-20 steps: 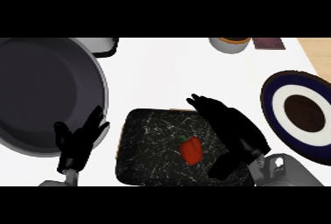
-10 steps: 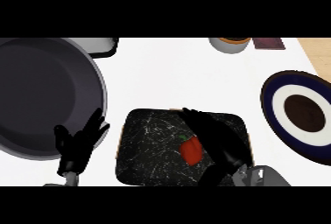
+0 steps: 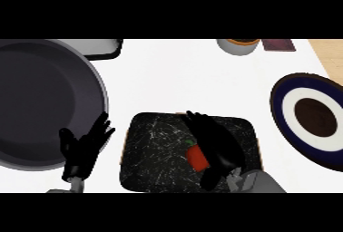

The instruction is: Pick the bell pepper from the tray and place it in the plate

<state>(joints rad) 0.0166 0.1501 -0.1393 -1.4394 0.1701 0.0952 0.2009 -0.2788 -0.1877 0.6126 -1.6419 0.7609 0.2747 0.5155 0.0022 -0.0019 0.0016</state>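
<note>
I've got my right hand (image 3: 216, 145) over the tray (image 3: 150, 149), fingers apparently curling beside the bell pepper (image 3: 197, 156) to grasp it; left hand (image 3: 84, 149) rests spread beside the tray.

White counter (image 3: 174, 77) between tray (image 3: 154, 154) and plate (image 3: 285, 97) bare, easy pass rightward. Big pan (image 3: 40, 99) crowds left side (cup (image 3: 239, 45) sits far back, no bother).

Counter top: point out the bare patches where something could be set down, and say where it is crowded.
Bare counter stretches between the big grey pan, the tray and the plate. A narrower strip runs between tray and plate. It is crowded at the tray, where the right hand covers the bell pepper, and by the pan, where the left hand rests.
</note>
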